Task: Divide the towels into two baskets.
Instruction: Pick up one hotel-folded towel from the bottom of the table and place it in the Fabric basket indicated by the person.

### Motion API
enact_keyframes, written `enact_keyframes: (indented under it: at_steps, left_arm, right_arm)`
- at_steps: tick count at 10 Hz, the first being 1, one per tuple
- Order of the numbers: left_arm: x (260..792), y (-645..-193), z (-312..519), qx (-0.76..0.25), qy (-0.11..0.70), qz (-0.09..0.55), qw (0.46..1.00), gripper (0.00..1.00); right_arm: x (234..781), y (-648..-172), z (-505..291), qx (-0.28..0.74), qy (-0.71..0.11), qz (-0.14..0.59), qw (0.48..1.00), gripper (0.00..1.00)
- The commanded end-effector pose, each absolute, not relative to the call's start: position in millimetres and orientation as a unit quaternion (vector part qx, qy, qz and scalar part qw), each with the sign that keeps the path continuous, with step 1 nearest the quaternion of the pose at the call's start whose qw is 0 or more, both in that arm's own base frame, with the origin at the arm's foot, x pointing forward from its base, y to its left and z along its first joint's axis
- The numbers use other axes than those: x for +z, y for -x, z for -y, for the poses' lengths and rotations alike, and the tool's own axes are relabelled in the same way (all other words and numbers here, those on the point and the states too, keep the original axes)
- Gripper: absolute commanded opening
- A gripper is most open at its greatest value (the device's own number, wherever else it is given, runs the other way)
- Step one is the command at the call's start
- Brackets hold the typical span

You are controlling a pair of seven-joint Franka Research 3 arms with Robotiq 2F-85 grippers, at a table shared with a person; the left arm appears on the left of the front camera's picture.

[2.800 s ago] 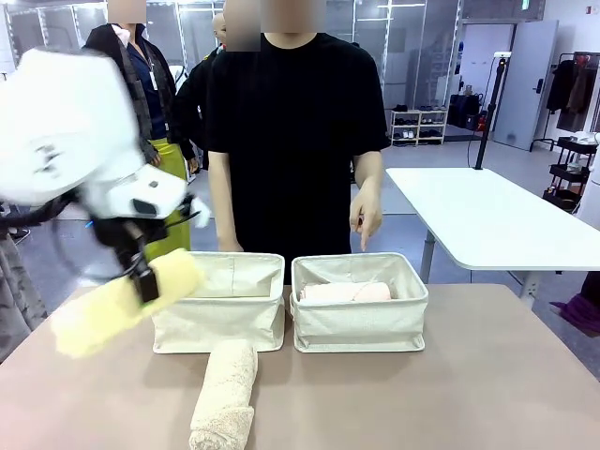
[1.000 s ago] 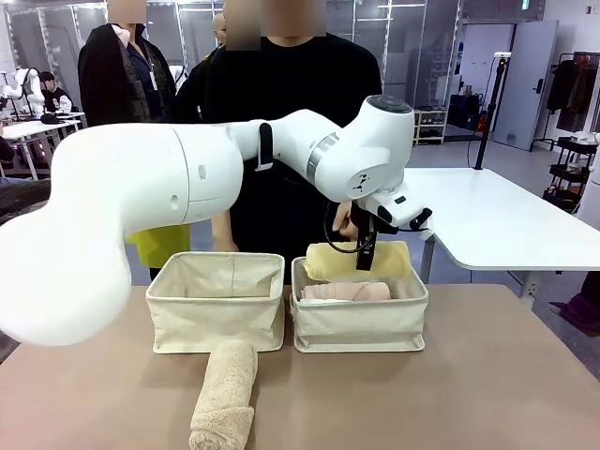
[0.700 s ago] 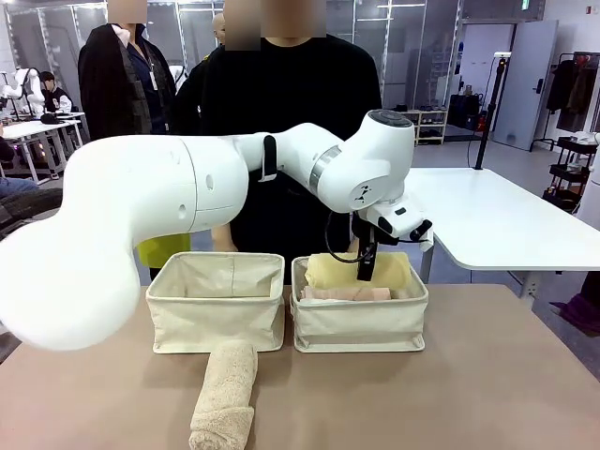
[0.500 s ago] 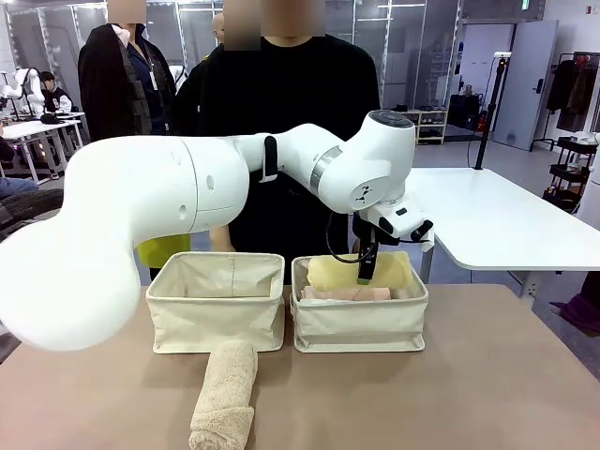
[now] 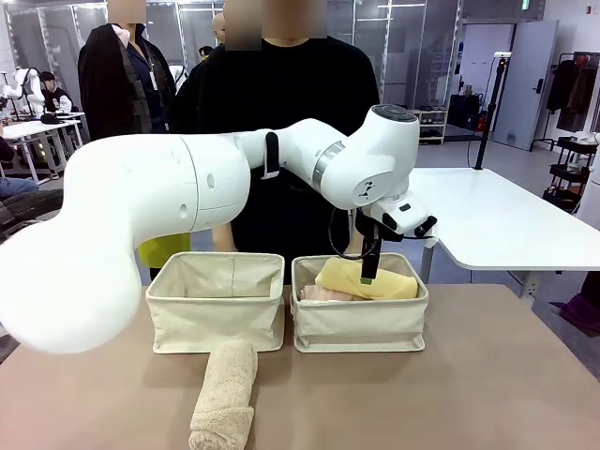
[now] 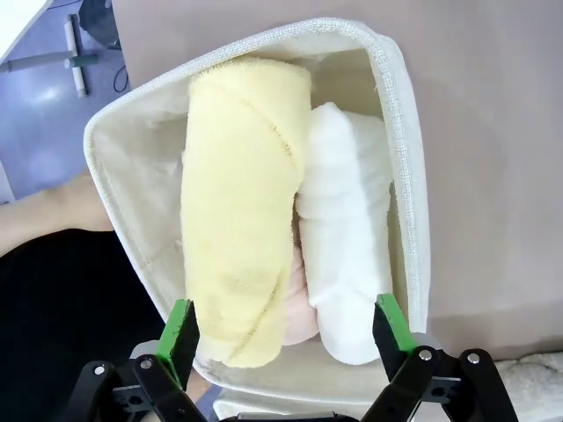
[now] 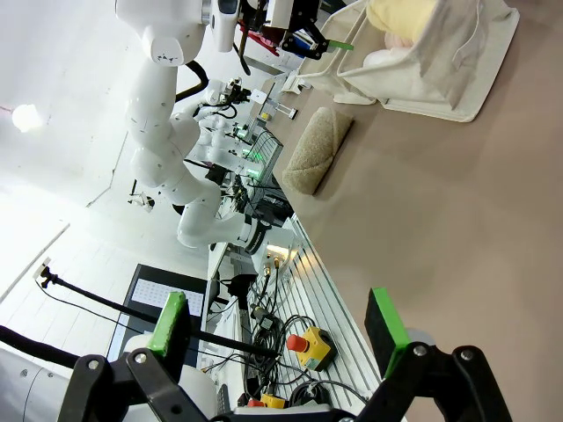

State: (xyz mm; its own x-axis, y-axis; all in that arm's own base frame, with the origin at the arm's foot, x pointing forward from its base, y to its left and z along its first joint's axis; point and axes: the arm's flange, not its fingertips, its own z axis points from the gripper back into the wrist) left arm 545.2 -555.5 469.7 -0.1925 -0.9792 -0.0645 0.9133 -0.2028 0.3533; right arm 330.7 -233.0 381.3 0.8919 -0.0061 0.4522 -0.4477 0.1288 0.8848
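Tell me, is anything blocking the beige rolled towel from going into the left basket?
Nothing visible lies between them. The beige rolled terry towel lies just in front of the left cream canvas basket; only that basket's own front wall needs lifting over.

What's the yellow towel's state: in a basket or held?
In: the yellow towel lies inside the basket beside the white towel; left gripper open above it.

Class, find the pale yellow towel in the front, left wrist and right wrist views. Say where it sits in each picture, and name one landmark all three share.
Front view: the pale yellow towel lies right of centre, in the right-hand basket.
Left wrist view: centre-left, inside the basket, beside a white towel.
Right wrist view: at the top edge, right of centre, in the basket.
Shared landmark: that cream basket.
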Motion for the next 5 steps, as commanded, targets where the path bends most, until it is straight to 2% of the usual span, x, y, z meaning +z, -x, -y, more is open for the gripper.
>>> enact_keyframes:
  at_steps: [1, 5]
  left_arm:
    - [478.3, -551.4, 564.1, -0.768, -0.144, 0.106, 0.615, 1.00]
    - [470.2, -544.2, 556.2, -0.763, -0.139, 0.118, 0.620, 1.00]
  right_arm:
    - [383.4, -329.3, 231.7, 0.153, -0.642, 0.176, 0.730, 1.00]
    - [383.4, -329.3, 231.7, 0.153, -0.642, 0.176, 0.730, 1.00]
